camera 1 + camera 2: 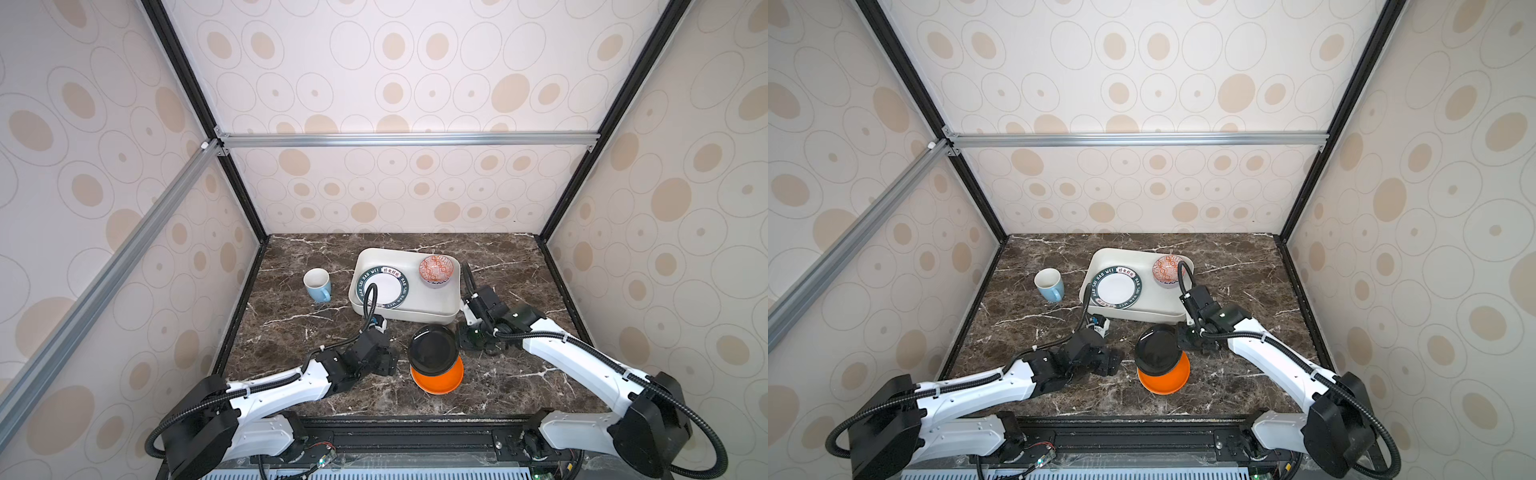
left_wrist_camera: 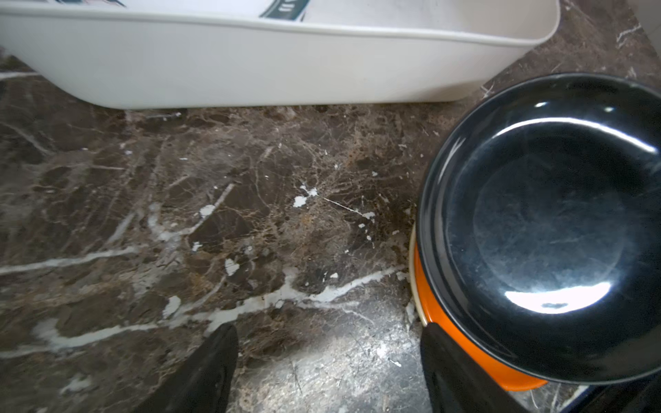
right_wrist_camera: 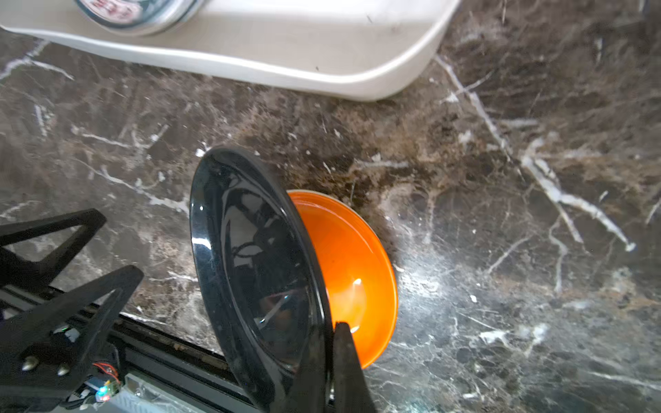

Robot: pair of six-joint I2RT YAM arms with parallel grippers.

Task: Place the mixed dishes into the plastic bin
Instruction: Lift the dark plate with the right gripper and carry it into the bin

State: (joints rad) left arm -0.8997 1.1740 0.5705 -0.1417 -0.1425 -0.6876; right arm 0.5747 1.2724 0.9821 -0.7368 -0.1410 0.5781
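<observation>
Right gripper (image 3: 331, 332): shut tight on the rim of the black plate (image 1: 432, 349). Tipped up over the orange plate (image 1: 441, 381), just in front of the plastic bin (image 1: 415, 314). Left gripper (image 2: 329, 332): wide open, holding nothing, next to the orange plate. Inside the bin: white plate (image 1: 384, 287) and red bowl (image 1: 435, 270). Blue mug (image 1: 318, 284) out on the table (image 1: 291, 332), left of the bin.

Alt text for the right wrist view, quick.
The right gripper is shut on the rim of a glossy black plate, held tilted over an orange plate on the marble table. A corner of the off-white bin lies beyond.
</observation>
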